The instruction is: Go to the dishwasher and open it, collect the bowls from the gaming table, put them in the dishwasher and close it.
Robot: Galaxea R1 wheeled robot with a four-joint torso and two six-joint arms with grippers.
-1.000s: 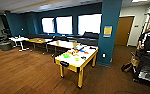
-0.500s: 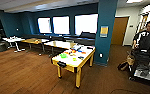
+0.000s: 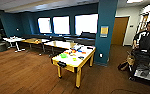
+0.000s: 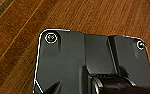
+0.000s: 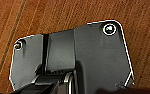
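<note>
Head view: the gaming table (image 3: 74,58) stands mid-room on the wood floor (image 3: 21,75), long axis running from near left toward the teal pillar (image 3: 106,30); colourful items, perhaps bowls, lie scattered on it. A person (image 3: 148,37) stands at right. Wrist views: wood floor; whether either gripper's jaws are apart or together, I cannot tell.

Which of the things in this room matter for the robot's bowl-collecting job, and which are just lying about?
Part of the job:
- gaming table, yellow, standing on the wooden floor
- small coloured items on its top, possibly the bowls; too blurred to be sure

Just around:
- row of tables by the windows
- blue pillar
- person at a cart
- wooden door
</note>
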